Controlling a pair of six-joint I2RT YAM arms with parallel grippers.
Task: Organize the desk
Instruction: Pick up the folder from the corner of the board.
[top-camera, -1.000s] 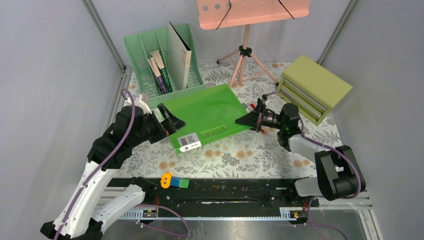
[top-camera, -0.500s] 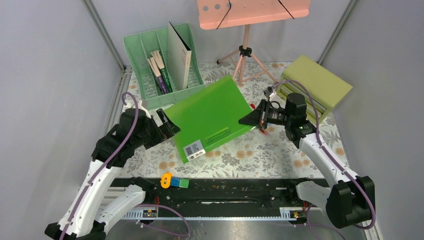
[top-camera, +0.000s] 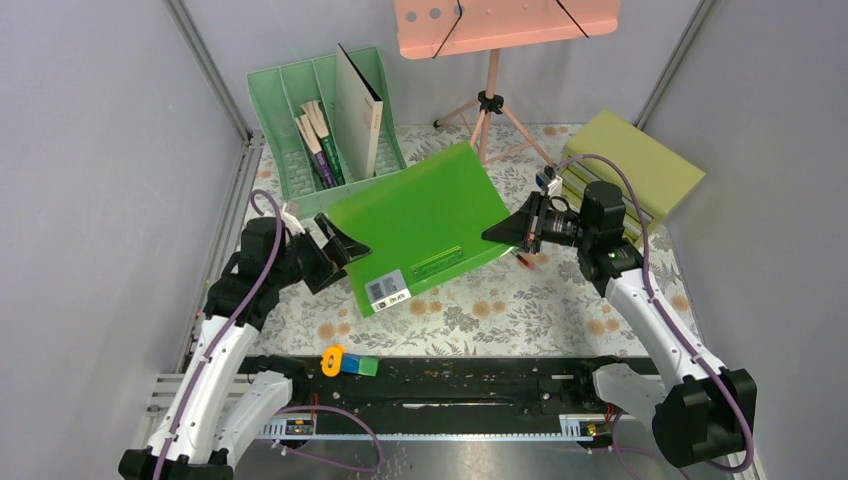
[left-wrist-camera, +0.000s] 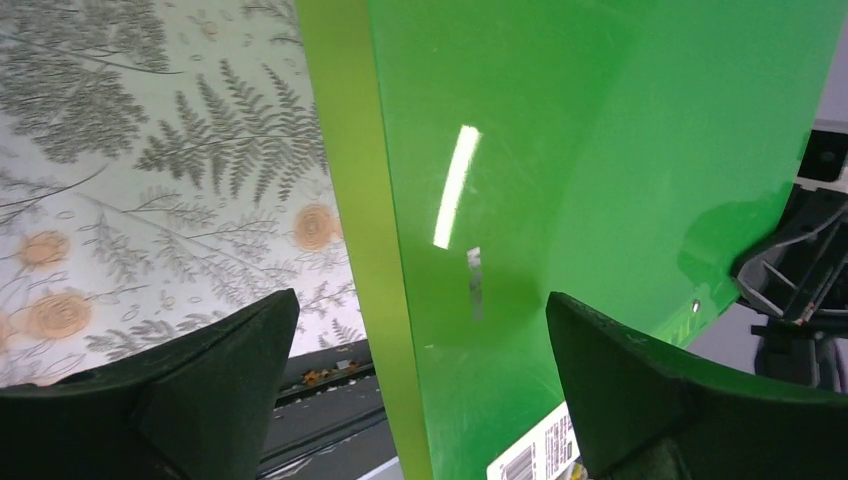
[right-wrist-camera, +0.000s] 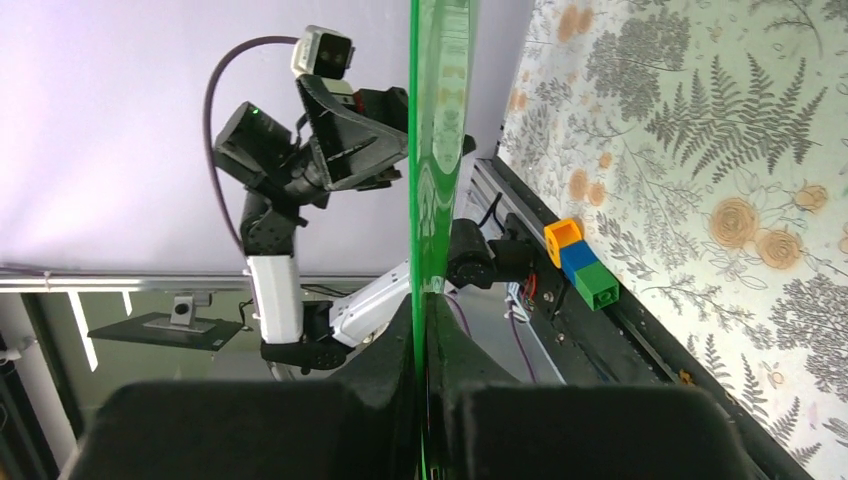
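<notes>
Right gripper (top-camera: 505, 232) pinches the green folder (top-camera: 420, 225) by its right edge; left gripper (top-camera: 345, 245) gapes wide at the folder's left edge, gripping nothing.
Left to right: the left arm has straightened since a second ago, and its fingers stay spread with the folder's spine edge between them, no visible contact in the wrist view. The folder was already tipped up then; it is still tipped up, far edge higher and nearer the pink music stand (top-camera: 490, 100), barcode corner lowest (cannot tell if it touches the cloth). The right gripper, jaws closed on the edge throughout, has moved up. The desk (top-camera: 500, 300) lies under everything, fern-and-flower cloth unchanged, with the green file rack (top-camera: 290, 110) at its back left.
</notes>
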